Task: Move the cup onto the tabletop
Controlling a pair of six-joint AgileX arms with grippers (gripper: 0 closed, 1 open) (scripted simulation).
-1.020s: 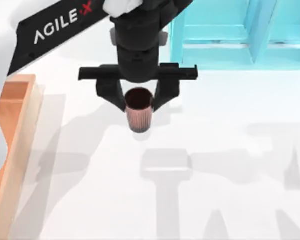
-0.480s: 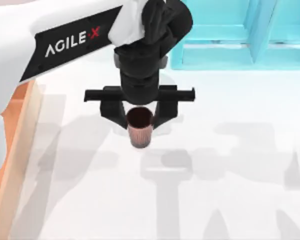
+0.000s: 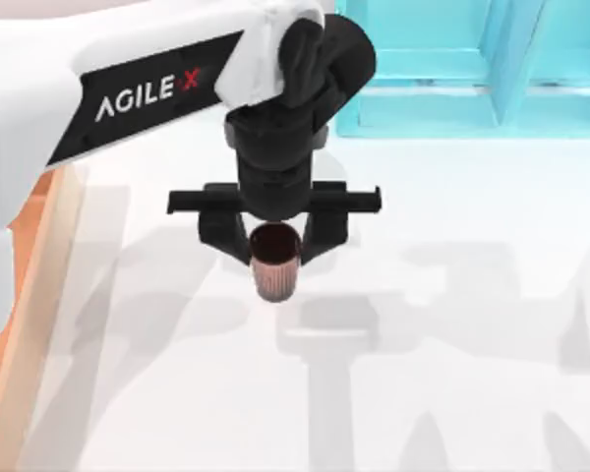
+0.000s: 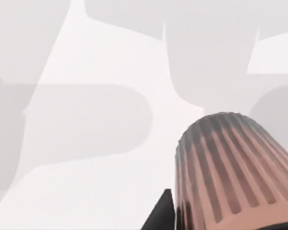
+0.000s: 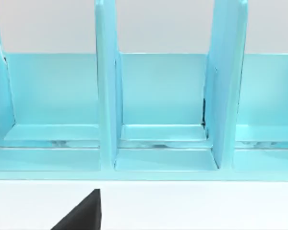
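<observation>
Clearly, the left gripper (image 3: pixel 275 243) grips the cup (image 3: pixel 275 264) between its fingers, upright with its dark mouth up, above the tabletop (image 3: pixel 452 295) near its middle, between the wooden tray (image 3: pixel 29 295) at the left edge and the turquoise shelf unit (image 3: pixel 452 69) at the far edge. From the left wrist camera, the cup's ribbed wall (image 4: pixel 230 172) hangs over the white surface (image 4: pixel 86 182).

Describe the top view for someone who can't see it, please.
A robot arm's black left gripper holds a small ribbed reddish-brown cup upright, over a glossy white tabletop. An orange-brown wooden tray sits at the left edge, and a turquoise shelf unit stands at the back right.
</observation>
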